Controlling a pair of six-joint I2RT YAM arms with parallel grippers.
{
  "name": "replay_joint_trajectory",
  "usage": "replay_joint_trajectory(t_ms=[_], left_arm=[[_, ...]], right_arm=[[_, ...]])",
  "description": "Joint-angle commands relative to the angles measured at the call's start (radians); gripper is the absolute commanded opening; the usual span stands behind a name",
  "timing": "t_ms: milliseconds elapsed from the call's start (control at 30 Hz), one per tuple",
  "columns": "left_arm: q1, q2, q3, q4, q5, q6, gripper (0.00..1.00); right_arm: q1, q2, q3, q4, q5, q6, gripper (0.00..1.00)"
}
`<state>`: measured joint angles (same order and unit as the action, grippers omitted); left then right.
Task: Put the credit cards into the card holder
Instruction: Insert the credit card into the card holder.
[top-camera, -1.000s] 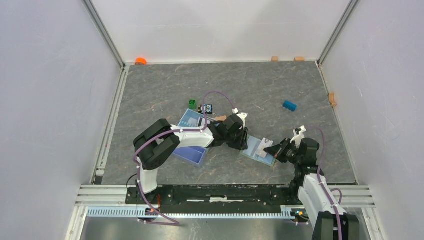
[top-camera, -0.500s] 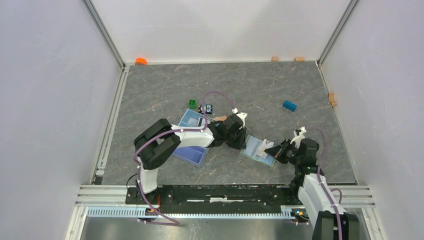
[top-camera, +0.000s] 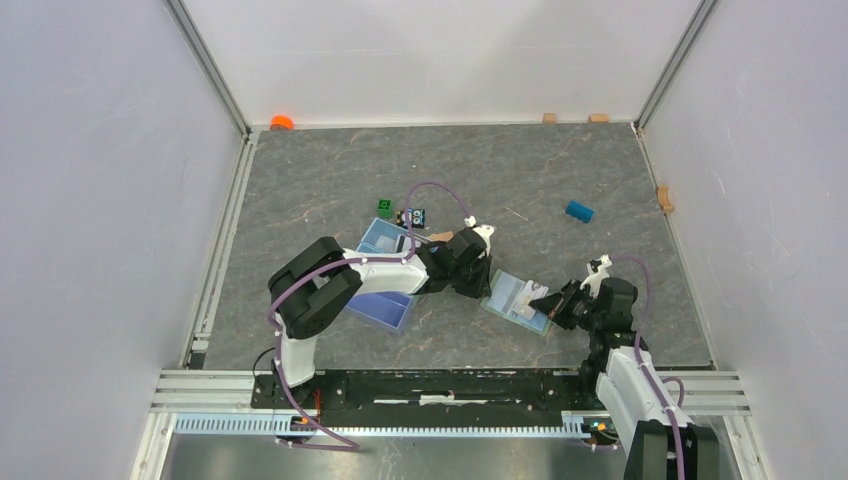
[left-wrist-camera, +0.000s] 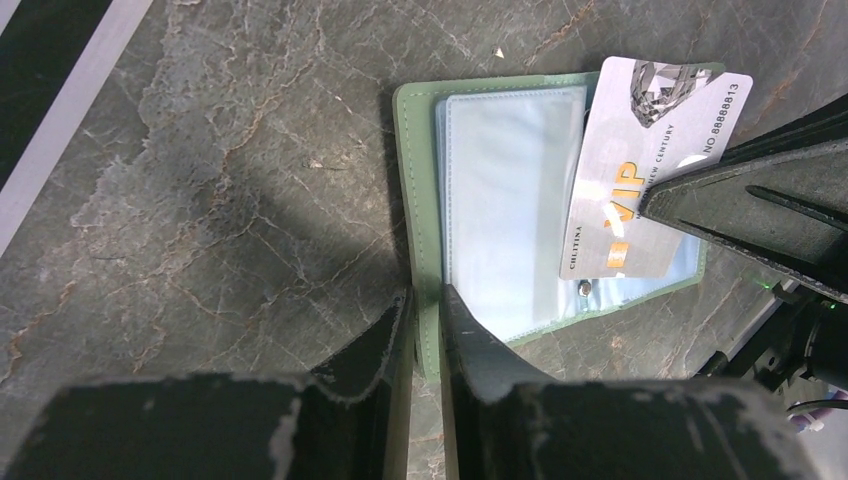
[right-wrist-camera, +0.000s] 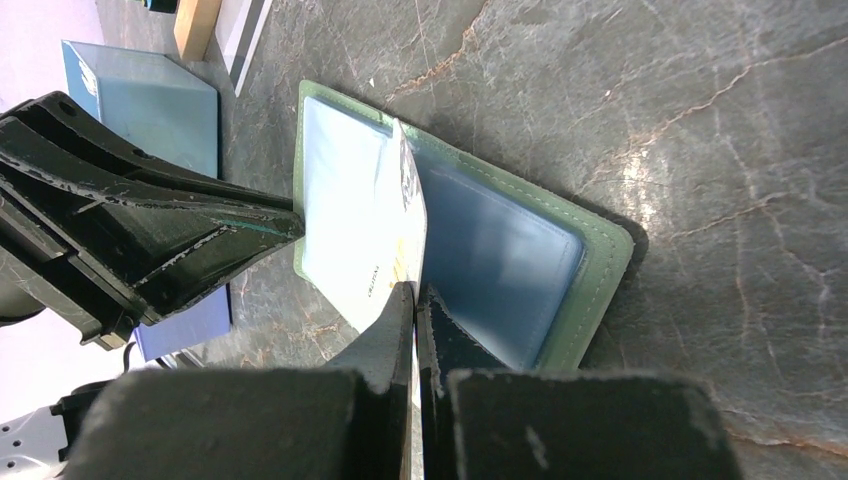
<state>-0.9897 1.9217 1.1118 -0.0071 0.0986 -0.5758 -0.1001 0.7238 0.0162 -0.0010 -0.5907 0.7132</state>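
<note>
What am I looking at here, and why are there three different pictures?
These are two robot arms bolted to a table, each ending in a two-fingered claw. One picture looks down from above. The other two come from small cameras on the arms' wrists, so each shows its own arm's fingers at the bottom. On the table lies an open green wallet. The left claw pinches the wallet's edge. The right claw is shut on a silver card marked VIP, holding it over the wallet's clear pockets. Nearby are a blue tray and a blue block.
</note>
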Motion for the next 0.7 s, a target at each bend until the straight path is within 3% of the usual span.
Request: replay_joint_trajectory(t_ms=[0,667], left_arm=[[-0.009,0.037,0.013,-0.021,0.014,0.038,0.20],[-0.009,0.048,0.019,-0.004,0.050,0.027,0.15]], right_arm=[[0.002,0.017,-0.069,-0.089,0.071,-0.050,0.00],[0.067,0.086,-0.034,-0.056,0.091,-0.030,0.00]])
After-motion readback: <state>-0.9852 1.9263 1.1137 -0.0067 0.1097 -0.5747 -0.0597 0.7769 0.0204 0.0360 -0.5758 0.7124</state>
